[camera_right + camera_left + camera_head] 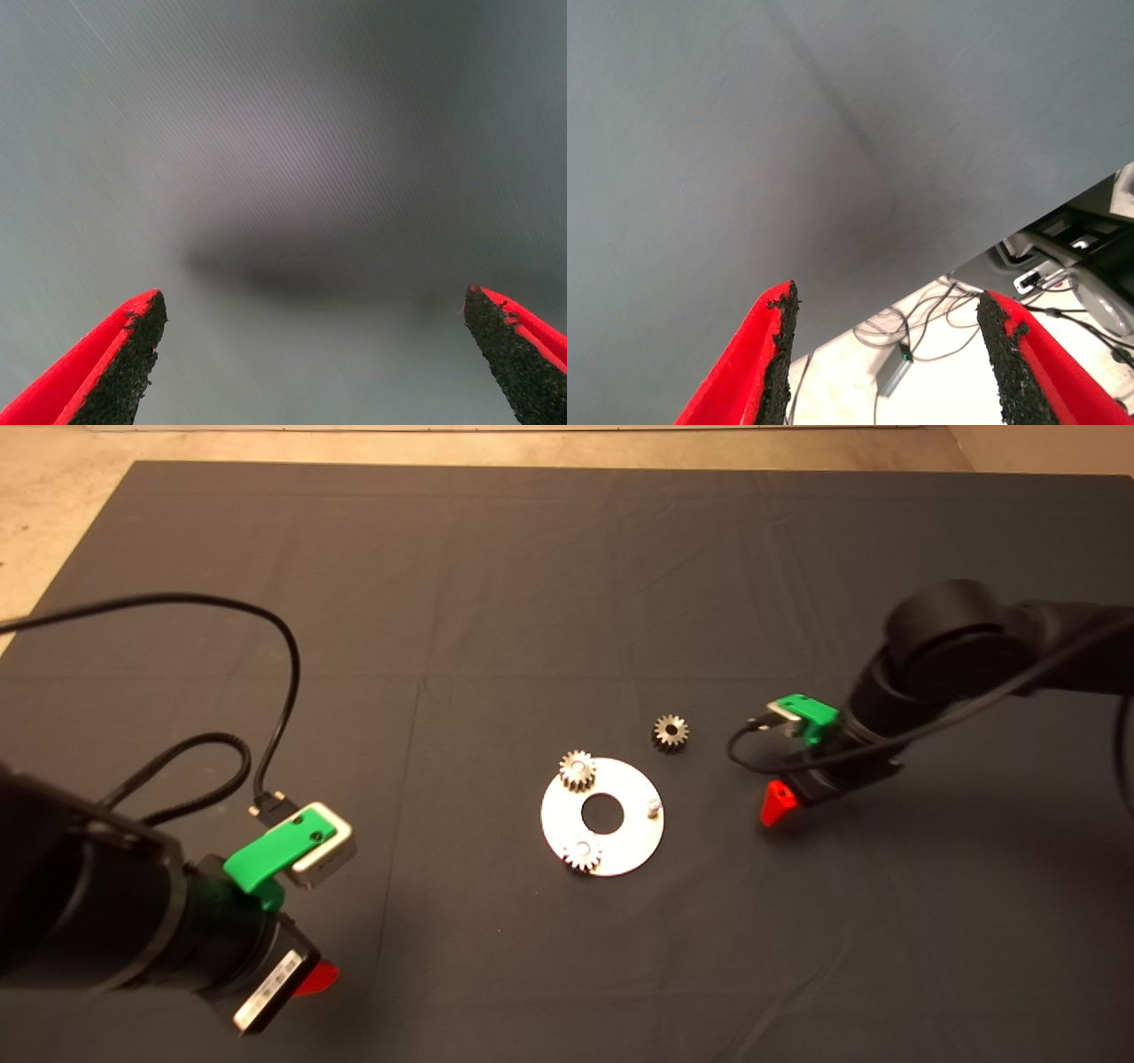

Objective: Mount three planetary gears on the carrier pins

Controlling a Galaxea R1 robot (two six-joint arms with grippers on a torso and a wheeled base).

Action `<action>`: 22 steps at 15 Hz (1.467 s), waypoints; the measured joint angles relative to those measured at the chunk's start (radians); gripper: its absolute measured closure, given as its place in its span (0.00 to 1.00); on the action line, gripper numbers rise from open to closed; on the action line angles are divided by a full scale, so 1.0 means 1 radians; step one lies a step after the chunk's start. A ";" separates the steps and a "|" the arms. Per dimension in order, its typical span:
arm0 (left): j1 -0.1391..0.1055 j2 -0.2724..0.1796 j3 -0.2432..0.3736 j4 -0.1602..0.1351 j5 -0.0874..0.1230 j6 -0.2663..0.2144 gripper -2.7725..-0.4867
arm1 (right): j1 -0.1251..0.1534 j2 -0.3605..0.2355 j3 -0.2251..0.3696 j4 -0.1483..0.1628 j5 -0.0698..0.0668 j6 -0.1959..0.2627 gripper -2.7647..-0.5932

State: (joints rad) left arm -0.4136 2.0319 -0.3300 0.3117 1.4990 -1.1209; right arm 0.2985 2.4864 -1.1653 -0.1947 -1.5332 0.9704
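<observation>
A shiny round disc point(631, 841) with a large centre hole lies mid-mat. Two planetary gears sit on its carrier pins: one at the far left rim point(577, 770), one at the near rim point(583, 854). A third pin point(654, 807) stands bare at the disc's right side. Another planetary gear point(671, 732) lies loose on the mat just beyond the disc. My right gripper point(314, 354) hovers right of the disc, open, with only bare mat between its fingers. My left gripper point(886, 350) waits at the lower left, open and holding nothing.
A black cable point(266, 691) loops over the mat beside the left arm. Past the mat's edge, the left wrist view shows floor with cables and a small device point(897, 372). Dark mat point(567, 602) spreads all round the disc.
</observation>
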 joint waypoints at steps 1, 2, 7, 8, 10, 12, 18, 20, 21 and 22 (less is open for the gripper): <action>0.000 -0.002 0.001 0.000 0.010 -0.014 0.63 | 0.000 0.054 -0.046 0.000 0.000 -0.016 0.12; 0.000 -0.001 0.001 0.000 0.014 -0.016 0.63 | 0.001 0.104 -0.081 -0.001 0.003 -0.031 0.12; 0.000 0.034 0.001 -0.001 0.018 -0.017 0.63 | 0.084 0.140 -0.126 -0.001 0.004 -0.053 0.12; 0.000 0.049 0.001 0.000 0.016 -0.021 0.63 | 0.104 0.140 -0.129 -0.002 0.000 -0.055 0.12; 0.000 0.051 0.001 -0.001 0.017 -0.028 0.63 | 0.117 0.142 -0.129 -0.001 0.004 -0.064 0.12; 0.000 0.051 0.001 -0.001 0.017 -0.035 0.63 | 0.117 0.143 -0.129 -0.001 0.007 -0.072 0.12; 0.000 0.051 0.001 -0.001 0.014 -0.053 0.63 | 0.117 0.149 -0.137 -0.001 0.011 -0.080 0.12; 0.000 0.051 0.001 -0.001 0.012 -0.053 0.63 | 0.117 0.166 -0.152 -0.001 0.010 -0.080 0.12; 0.000 0.052 0.001 -0.001 0.012 -0.054 0.63 | 0.117 0.180 -0.158 -0.001 0.011 -0.081 0.12; 0.000 0.052 0.001 -0.001 0.012 -0.062 0.63 | 0.117 0.194 -0.163 -0.001 0.012 -0.083 0.12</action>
State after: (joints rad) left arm -0.4136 2.0836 -0.3289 0.3111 1.5111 -1.1829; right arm 0.4153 2.6806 -1.3282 -0.1962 -1.5211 0.8874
